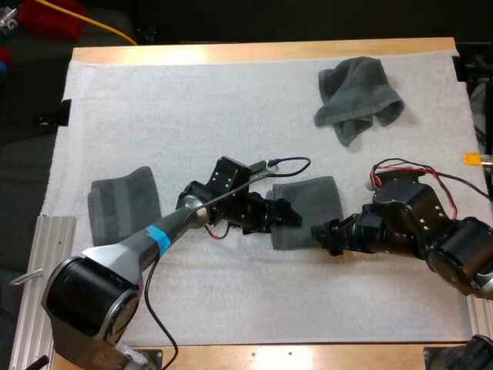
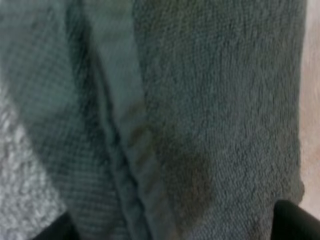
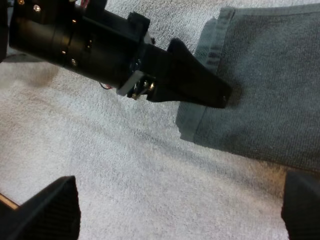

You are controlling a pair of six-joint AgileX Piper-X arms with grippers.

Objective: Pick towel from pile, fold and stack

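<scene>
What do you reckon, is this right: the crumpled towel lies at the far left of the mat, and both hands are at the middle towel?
Not quite. The high view shows the crumpled towel at the far right of the mat, not the far left. The rest holds: the left hand and the right hand are both at the middle towel.

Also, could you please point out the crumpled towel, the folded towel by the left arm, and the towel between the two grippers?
crumpled towel (image 1: pixel 358 92): high view, middle of the bunched cloth.
folded towel (image 1: pixel 122 206): high view, centre of its top face.
middle towel (image 1: pixel 314 206): high view, bare part between the grippers.
</scene>
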